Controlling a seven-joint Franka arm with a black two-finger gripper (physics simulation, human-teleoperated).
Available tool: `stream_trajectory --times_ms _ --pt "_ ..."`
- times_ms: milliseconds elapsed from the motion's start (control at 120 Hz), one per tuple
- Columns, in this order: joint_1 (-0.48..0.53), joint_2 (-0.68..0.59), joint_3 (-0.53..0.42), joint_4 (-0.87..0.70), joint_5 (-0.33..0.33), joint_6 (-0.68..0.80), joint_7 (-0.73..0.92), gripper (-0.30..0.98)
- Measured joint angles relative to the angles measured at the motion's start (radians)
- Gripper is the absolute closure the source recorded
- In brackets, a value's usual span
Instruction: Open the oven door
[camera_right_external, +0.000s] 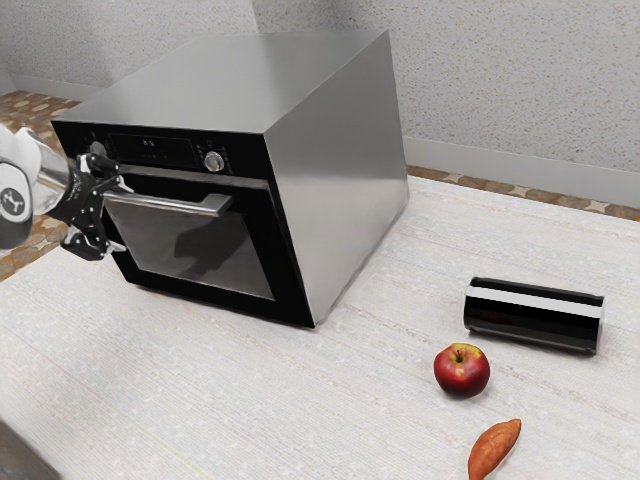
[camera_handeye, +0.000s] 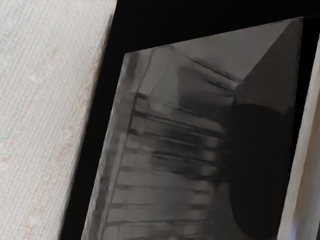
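Oven (camera_right_external: 345, 170) on counter (camera_right_external: 200, 400), exterior view's left, toward the back. Door (camera_right_external: 262, 235) on oven front, under control panel (camera_right_external: 150, 150); knob (camera_right_external: 213, 161) on panel. Handle (camera_right_external: 170, 207) across upper part of door, window (camera_right_external: 240, 265) in door below it. Rack bars (camera_handeye: 190, 130) inside oven, behind window. Can (camera_right_external: 535, 325) on its side on counter, exterior view's right of oven, well apart. Apple (camera_right_external: 462, 374) in front of can, near its oven-side end. Sweet potato (camera_right_external: 494, 448) in front of apple, slightly to exterior view's right. Floor (camera_right_external: 500, 188) and wall (camera_right_external: 500, 90) behind counter.
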Motion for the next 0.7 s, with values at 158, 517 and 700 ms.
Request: stream_trajectory --times_ms 158,517,700 --pt "0.026 -0.140 0.000 -0.156 -0.002 0.019 -0.012 0.00" --pt "0.165 -0.542 -0.021 -0.399 0.045 -0.012 -0.027 0.00" --pt "-0.508 -0.148 -0.088 0.613 0.365 -0.601 -0.007 0.01"
